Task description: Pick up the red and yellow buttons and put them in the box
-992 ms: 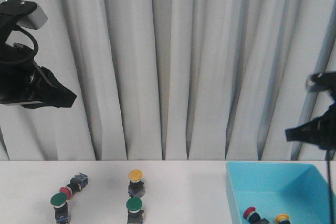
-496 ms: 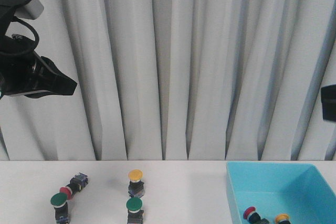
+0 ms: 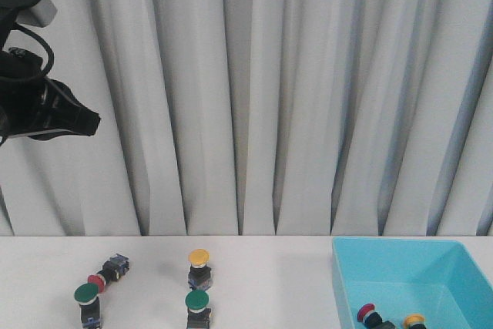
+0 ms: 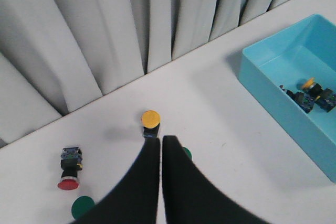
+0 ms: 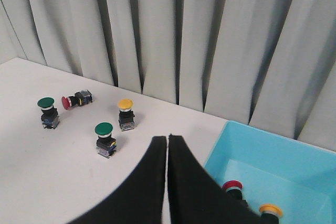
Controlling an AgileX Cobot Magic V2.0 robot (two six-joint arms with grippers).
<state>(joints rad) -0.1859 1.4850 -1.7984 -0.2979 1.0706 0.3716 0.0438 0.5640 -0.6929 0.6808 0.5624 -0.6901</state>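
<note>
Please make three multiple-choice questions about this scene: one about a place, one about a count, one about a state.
1. Where does the red button outside the box lie?
A. inside the box
B. on the table, on its side
C. in a gripper

2. How many green buttons stand on the table?
A. two
B. four
C. none

3. How is the left gripper?
A. shut on a yellow button
B. wide open
C. shut, holding nothing

Answers:
1 B: the red button lies tipped over on the table, far from the box.
2 A: only two green buttons show.
3 C: the left gripper has its fingers together, nothing between them.
</note>
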